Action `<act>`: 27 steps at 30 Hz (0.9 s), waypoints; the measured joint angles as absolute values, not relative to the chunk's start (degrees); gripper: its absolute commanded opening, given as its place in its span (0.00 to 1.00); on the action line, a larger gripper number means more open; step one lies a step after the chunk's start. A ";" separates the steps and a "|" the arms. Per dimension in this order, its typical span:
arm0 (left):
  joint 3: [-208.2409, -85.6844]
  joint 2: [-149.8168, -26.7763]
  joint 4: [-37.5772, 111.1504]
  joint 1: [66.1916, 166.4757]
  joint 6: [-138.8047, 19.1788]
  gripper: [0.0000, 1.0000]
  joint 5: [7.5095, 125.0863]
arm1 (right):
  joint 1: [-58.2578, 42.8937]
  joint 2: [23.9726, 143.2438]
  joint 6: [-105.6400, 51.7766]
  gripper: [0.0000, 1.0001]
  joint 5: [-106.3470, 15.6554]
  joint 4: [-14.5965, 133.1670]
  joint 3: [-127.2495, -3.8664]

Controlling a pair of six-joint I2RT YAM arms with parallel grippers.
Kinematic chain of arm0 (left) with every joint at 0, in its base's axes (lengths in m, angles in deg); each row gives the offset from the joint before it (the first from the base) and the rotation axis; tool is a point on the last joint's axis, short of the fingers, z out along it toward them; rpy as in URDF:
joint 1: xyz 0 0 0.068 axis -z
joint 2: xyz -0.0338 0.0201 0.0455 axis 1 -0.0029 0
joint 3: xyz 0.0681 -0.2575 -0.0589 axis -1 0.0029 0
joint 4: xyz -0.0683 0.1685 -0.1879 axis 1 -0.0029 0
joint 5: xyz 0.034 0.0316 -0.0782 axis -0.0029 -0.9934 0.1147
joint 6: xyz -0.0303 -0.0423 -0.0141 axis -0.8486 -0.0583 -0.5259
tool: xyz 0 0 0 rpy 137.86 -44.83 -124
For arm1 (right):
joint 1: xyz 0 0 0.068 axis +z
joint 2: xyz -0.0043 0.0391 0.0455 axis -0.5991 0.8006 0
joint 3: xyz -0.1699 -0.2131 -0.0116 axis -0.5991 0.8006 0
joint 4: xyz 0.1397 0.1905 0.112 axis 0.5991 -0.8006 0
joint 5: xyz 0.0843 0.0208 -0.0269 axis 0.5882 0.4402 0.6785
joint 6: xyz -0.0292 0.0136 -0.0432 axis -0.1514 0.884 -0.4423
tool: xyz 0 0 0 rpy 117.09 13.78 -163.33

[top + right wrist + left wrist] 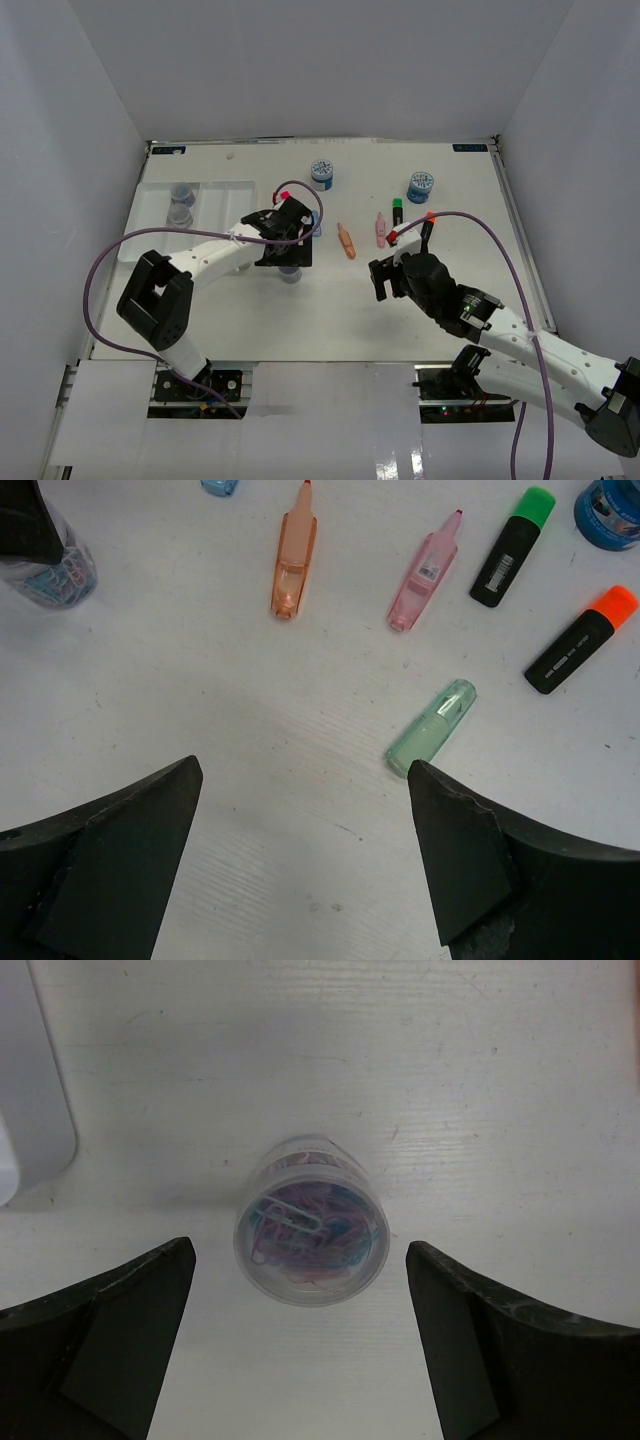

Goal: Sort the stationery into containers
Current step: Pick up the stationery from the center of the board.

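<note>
Left claw (300, 1252) gapes wide astride a clear jar of coloured paper clips (311, 1235) on the bench (480, 1080). Right claw (305, 770) hangs spread, green marker (431, 727) just ahead. White tray (232, 196) holds two jars (181, 191); the label on the green-capped highlighter (512, 547) is unreadable.

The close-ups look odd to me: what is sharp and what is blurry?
Left wrist view: the clear jar is a little soft, the black fingers sharp-edged. Right wrist view: the green marker crisp, fingers too. Top view: the table evenly lit.
</note>
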State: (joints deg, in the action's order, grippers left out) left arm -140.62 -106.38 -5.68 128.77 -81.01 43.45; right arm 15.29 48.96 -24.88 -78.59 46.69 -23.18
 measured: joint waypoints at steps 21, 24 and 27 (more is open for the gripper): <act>-141.42 -110.49 -6.57 130.08 -82.60 0.53 41.50 | 14.94 49.05 -24.88 0.90 -78.31 46.49 -22.79; -142.21 -109.77 -7.66 129.73 -82.54 0.53 40.32 | 14.94 49.05 -24.95 0.90 -78.07 46.47 -22.79; -142.67 -108.09 -8.65 127.88 -82.17 0.53 39.73 | 14.94 49.05 -25.21 0.90 -77.65 46.49 -22.79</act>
State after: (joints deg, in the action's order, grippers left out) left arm -142.67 -108.09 -8.65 127.88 -82.17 39.73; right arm 14.94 49.05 -25.21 -77.65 46.49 -22.79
